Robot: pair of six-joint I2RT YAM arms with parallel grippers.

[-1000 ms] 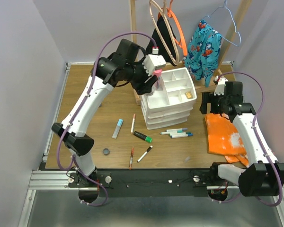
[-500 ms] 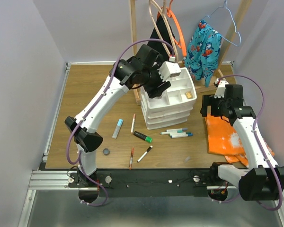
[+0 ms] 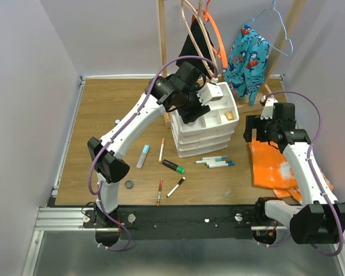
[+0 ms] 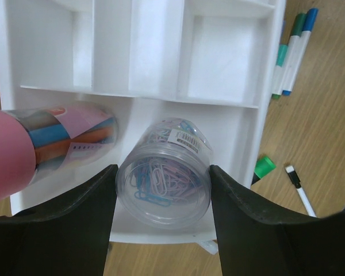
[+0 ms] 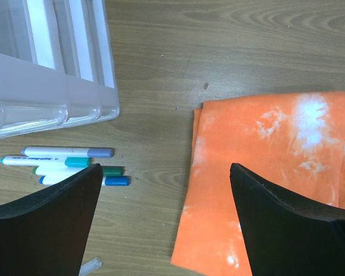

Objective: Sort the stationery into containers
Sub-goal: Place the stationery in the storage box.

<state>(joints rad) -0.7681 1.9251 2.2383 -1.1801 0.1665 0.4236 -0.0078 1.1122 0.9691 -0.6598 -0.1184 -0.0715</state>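
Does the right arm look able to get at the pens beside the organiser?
Probably yes: the right gripper hangs open near the pens, which lie bare on the tabletop, clear of the orange cloth and the organiser.

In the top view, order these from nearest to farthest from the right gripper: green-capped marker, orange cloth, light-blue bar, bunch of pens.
1. Orange cloth, just under the right gripper, on the right side.
2. Bunch of pens, a little to its left.
3. Green-capped marker, farther left, near the middle.
4. Light-blue bar, farthest, on the left.
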